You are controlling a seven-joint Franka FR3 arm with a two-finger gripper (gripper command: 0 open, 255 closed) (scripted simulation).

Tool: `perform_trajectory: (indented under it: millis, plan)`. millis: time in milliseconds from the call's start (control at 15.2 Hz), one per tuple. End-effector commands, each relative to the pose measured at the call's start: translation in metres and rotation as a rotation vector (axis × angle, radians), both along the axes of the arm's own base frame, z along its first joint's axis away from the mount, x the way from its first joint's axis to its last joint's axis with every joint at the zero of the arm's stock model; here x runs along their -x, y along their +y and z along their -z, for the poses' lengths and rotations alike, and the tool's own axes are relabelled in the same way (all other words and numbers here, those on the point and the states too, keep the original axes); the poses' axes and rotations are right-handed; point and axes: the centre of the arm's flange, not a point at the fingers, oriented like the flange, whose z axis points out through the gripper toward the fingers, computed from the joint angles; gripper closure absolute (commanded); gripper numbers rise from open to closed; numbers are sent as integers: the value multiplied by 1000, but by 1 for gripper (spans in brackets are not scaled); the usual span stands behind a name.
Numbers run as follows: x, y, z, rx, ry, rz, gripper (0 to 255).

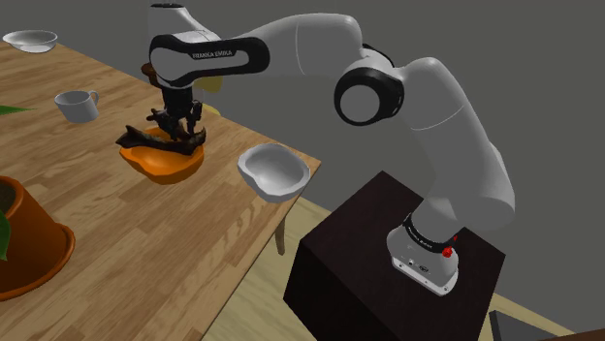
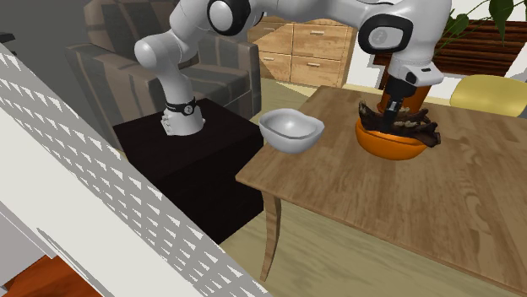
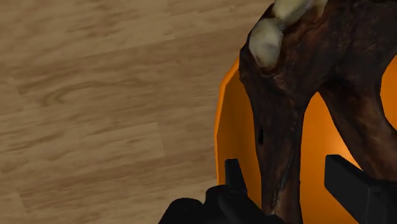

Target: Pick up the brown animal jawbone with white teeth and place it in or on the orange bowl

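Note:
The brown jawbone (image 1: 145,135) with white teeth lies across the orange bowl (image 1: 165,167) on the wooden table (image 1: 175,252). My gripper (image 1: 180,128) points down right over the bowl. In the wrist view the gripper (image 3: 284,163) is open: the fingers stand either side of one dark branch of the jawbone (image 3: 280,127), and orange shows between the bone and one finger. The orange bowl (image 3: 229,121) lies under the bone. From the second exterior view the gripper (image 2: 390,118) is low over the orange bowl (image 2: 384,147), with the jawbone (image 2: 414,132) resting on its rim.
A white bowl (image 1: 274,170) sits near the table's corner, close to the stand (image 1: 388,262). A white mug (image 1: 76,105), another white bowl (image 1: 31,40) and a terracotta pot (image 1: 29,242) stand further along. A sofa (image 2: 110,59) is behind the stand.

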Motion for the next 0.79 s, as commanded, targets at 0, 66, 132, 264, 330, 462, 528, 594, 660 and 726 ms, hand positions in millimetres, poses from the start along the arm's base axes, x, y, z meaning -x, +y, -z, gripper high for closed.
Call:
perform_trajectory:
  millis: [0,66,132,264,330,462,528,594,660,726]
  plan:
    - [0,0,3,1,4,-1,0]
    - [0,0,3,1,3,0,0]
    - [0,0,3,1,3,0,0]
    - [0,1,2,1,4,-1,0]
    - [0,-1,-11,1,4,-1,0]
    - [0,-3,-37,1,4,-1,0]
    - [0,-5,-48,1,4,-1,0]
    - [0,-5,-48,1,4,-1,0]
    - [0,-5,-48,1,4,-1,0]
    - [0,-5,-48,1,4,-1,0]
